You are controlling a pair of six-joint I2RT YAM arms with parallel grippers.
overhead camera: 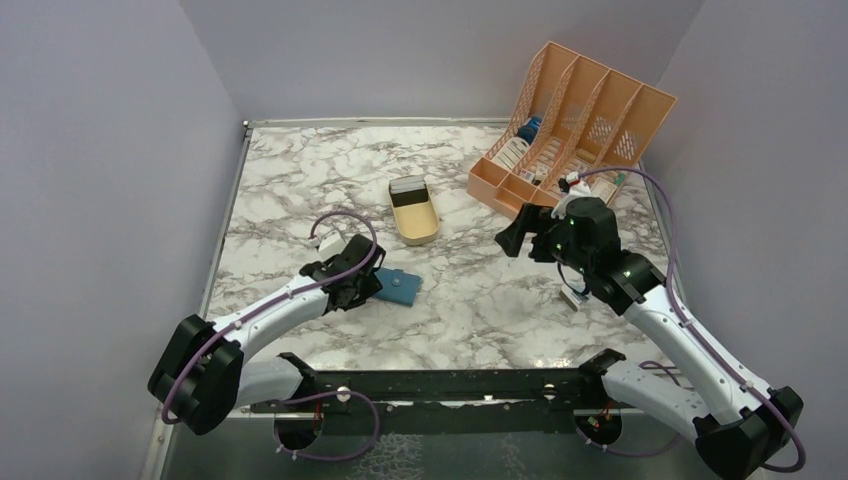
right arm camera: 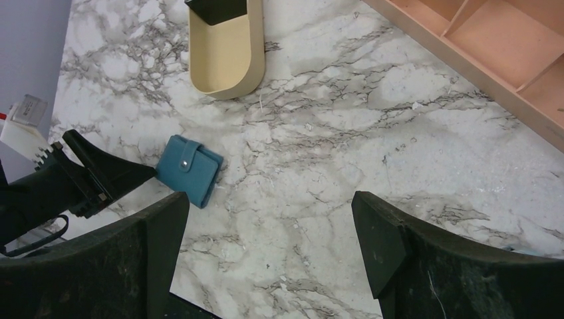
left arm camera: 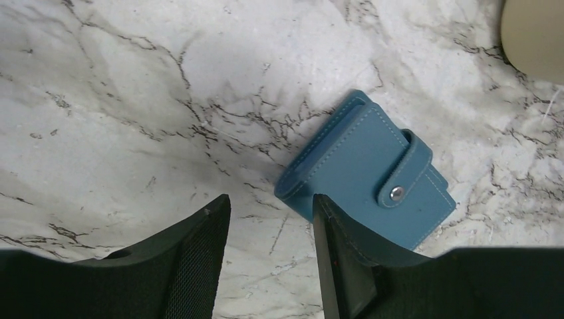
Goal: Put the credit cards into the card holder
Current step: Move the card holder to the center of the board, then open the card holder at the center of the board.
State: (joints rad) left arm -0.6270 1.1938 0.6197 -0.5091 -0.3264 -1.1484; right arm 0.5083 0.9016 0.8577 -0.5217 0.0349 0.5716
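Observation:
The card holder (overhead camera: 400,288) lies shut on the marble, teal-blue, with its snap strap fastened (left arm camera: 397,193). My left gripper (left arm camera: 271,203) is low at its near-left corner with the jaws partly apart. That corner pokes into the gap and the right finger (left arm camera: 339,259) covers the holder's edge; nothing is clamped. The credit cards sit in the tan tray: several pale grey ones and a black one (overhead camera: 412,200). My right gripper (right arm camera: 269,197) hangs wide open over bare marble, right of the holder (right arm camera: 189,166).
The tan oval tray (overhead camera: 425,232) lies behind the holder, mid-table. An orange slotted rack (overhead camera: 590,110) holding several items stands at the back right. Grey walls close in on the left, back and right. The left gripper (right arm camera: 100,176) shows in the right wrist view.

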